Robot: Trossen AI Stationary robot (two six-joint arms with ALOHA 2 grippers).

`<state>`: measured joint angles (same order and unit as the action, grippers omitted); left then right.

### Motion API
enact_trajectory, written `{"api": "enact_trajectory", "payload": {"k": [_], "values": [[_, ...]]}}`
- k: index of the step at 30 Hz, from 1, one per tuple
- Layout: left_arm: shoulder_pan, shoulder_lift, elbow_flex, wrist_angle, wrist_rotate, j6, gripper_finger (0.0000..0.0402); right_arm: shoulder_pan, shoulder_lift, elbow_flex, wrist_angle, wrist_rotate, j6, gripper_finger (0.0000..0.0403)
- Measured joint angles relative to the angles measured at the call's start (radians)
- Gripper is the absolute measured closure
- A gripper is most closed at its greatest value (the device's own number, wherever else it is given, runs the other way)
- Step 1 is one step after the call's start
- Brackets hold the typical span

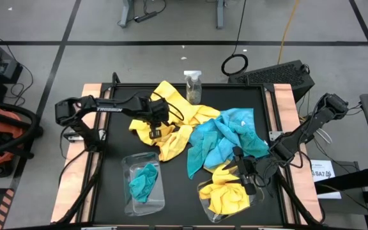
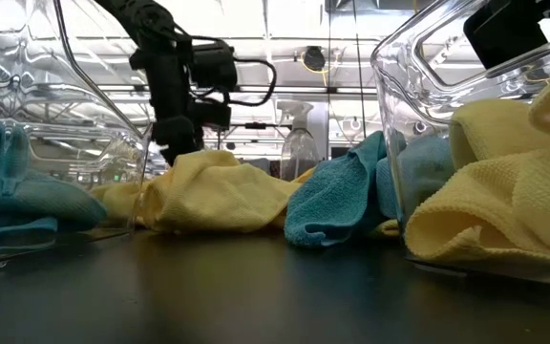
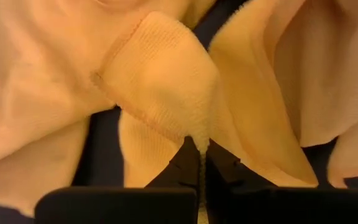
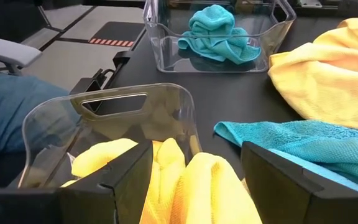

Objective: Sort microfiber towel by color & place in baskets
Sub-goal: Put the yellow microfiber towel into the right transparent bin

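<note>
A loose pile of yellow towels (image 1: 165, 124) and turquoise towels (image 1: 225, 137) lies mid-table. My left gripper (image 1: 153, 118) is down in the pile's yellow part and shut on a yellow towel (image 3: 166, 81). The left basket (image 1: 128, 201) holds a turquoise towel (image 1: 143, 181). The right basket (image 1: 204, 211) holds yellow towels (image 1: 225, 191). My right gripper (image 1: 243, 171) hangs open over that basket's far end. In the right wrist view its fingers (image 4: 129, 177) stand on either side of a yellow towel (image 4: 188, 183) lying in the basket; I cannot tell whether they touch it. My left gripper pinches a raised fold (image 3: 197, 134) of a yellow towel between its two fingers, close to a hemmed edge (image 3: 135, 109). It comes at the cloth from above, slanting down. The rest of the towel (image 2: 208, 186) lies slack on the table in the pile.
A small clear spray bottle (image 1: 193, 86) stands at the table's far edge behind the pile. Bare black table (image 1: 177, 191) shows between the two baskets and along the near edge. A dark box (image 1: 280, 75) and cables lie on the floor beyond the far right corner.
</note>
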<state>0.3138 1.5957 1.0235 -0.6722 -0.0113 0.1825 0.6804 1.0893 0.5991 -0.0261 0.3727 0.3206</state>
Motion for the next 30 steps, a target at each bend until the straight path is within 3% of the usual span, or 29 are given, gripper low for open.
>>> {"api": "enact_trajectory", "payload": {"k": [7,16,21,30], "values": [[-0.017,-0.107,0.084,-0.076,-0.048,-0.007,0.0399,-0.003,0.000,0.000,0.043,0.071,-0.049,0.0165],[-0.059,-0.245,0.223,-0.094,-0.063,0.000,0.0400,-0.073,0.000,0.000,0.141,0.088,-0.137,0.0165],[-0.103,-0.270,0.338,-0.086,-0.065,0.013,0.0401,-0.130,0.003,0.000,0.187,0.110,-0.181,0.0165],[-0.197,-0.270,0.502,-0.012,-0.065,0.072,0.0401,-0.222,0.083,0.000,0.420,0.128,-0.370,0.0152]]}}
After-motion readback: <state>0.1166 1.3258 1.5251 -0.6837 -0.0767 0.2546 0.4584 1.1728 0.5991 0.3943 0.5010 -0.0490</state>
